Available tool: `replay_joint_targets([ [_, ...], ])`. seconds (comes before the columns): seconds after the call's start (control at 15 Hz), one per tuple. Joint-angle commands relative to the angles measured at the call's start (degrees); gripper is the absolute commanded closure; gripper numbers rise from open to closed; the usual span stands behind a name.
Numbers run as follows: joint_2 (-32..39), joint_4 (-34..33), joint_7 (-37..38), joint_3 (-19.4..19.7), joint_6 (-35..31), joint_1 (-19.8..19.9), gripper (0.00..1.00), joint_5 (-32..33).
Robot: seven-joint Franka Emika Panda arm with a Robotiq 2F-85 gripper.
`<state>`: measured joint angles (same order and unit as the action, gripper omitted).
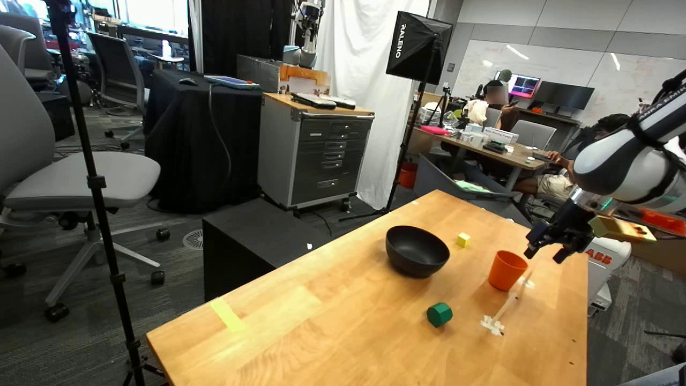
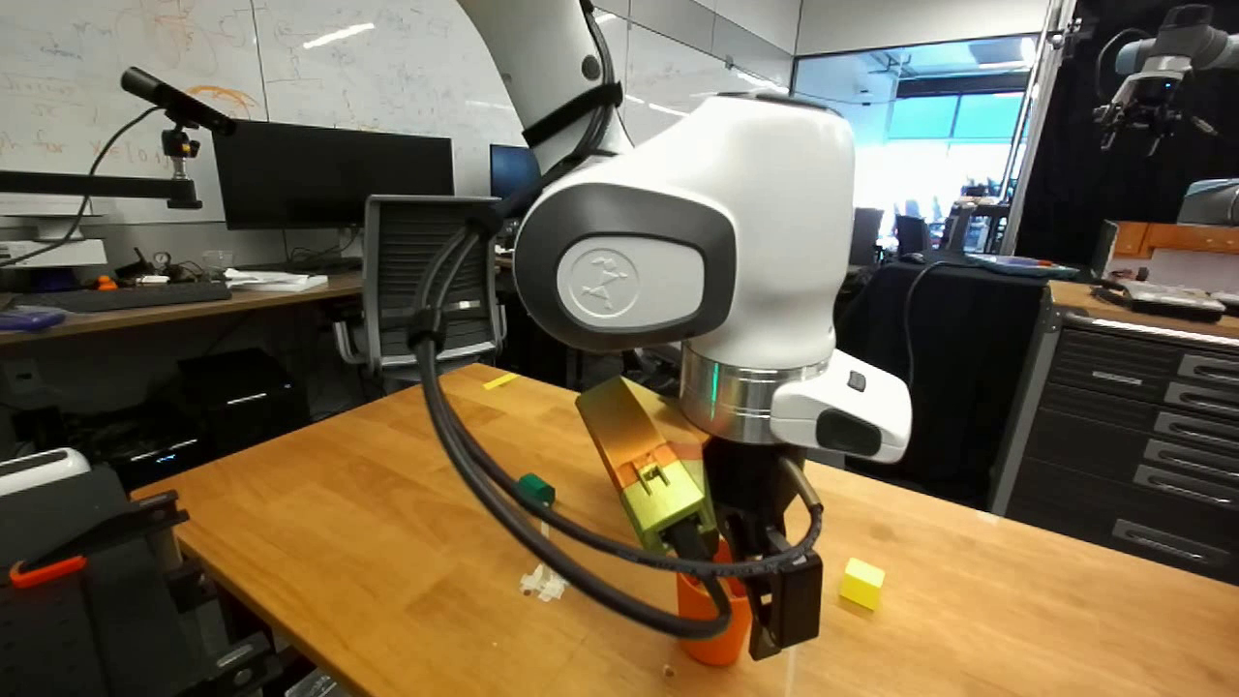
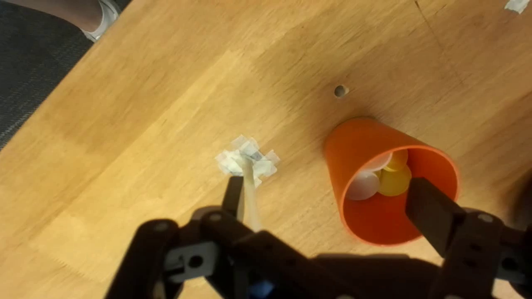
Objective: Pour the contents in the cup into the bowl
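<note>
Orange tumbler (image 1: 506,272) stands upright, presumably to retain pieces (image 3: 395,181); in an exterior view your jaws gape empty at two o'clock.

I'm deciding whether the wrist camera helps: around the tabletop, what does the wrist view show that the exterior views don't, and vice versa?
Only the wrist view shows yellow and whitish pieces inside the orange cup.

Only the exterior views show the green block, yellow cube and yellow strip; the black bowl is recognisable in an exterior view alone; a dark shape at the wrist view's edge is too blurred to name.

All share the cup, whitish tape, table and jaws.
</note>
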<state>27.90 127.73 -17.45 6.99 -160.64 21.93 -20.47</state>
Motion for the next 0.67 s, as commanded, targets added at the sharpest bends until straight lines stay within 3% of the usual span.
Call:
replay_joint_targets([
  [0.0,2.5,-1.7,1.6,-2.4,-3.2,1.9,0.00,0.9],
  [0.6,5.1,-2.9,0.3,-10.0,-6.9,8.8,0.00,-0.4],
])
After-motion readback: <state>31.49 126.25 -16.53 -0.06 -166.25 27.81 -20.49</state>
